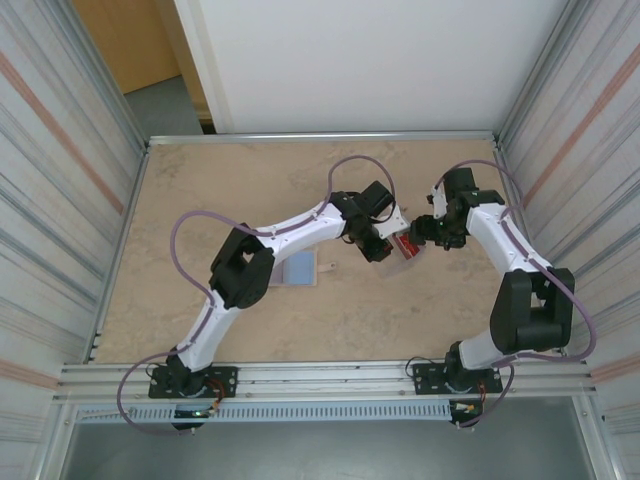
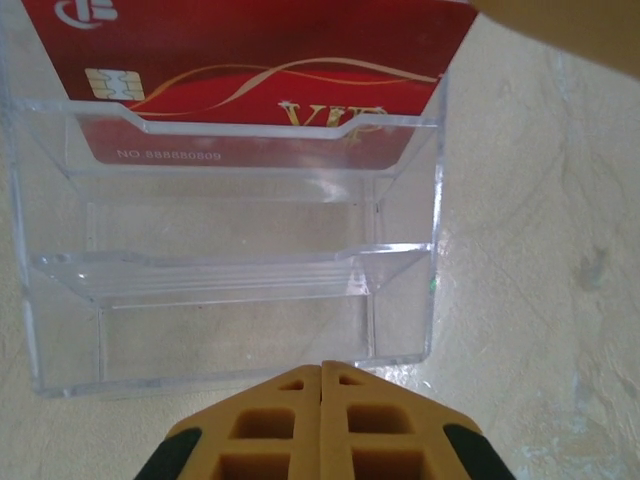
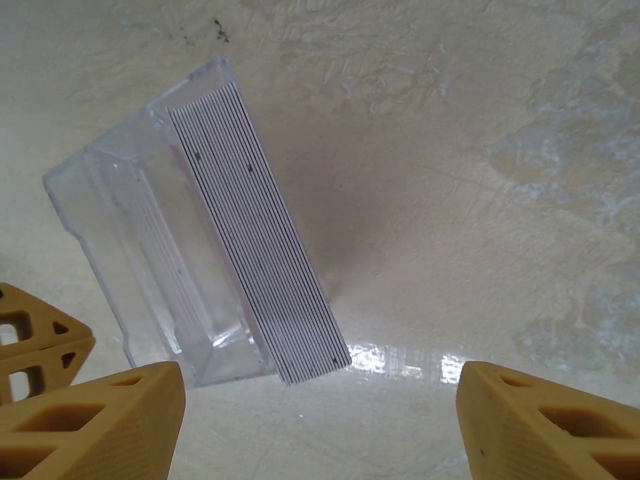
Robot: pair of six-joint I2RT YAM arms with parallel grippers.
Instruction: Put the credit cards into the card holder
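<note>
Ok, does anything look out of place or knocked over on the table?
Nothing stands out. The credit cards sit in a tidy stack in the back slot of the clear case, and the card holder lies open on the table.

Centre-right is jammed: the clear plastic case (image 1: 408, 250) has the left gripper (image 1: 383, 245), fingers together, right at its front, and the right gripper (image 1: 420, 228) spread wide over its side. The left arm (image 1: 290, 230) cuts across the middle just past the card holder (image 1: 299, 269), but the far strip of the table (image 1: 240, 170) and the near-middle patch are wide open.
</note>
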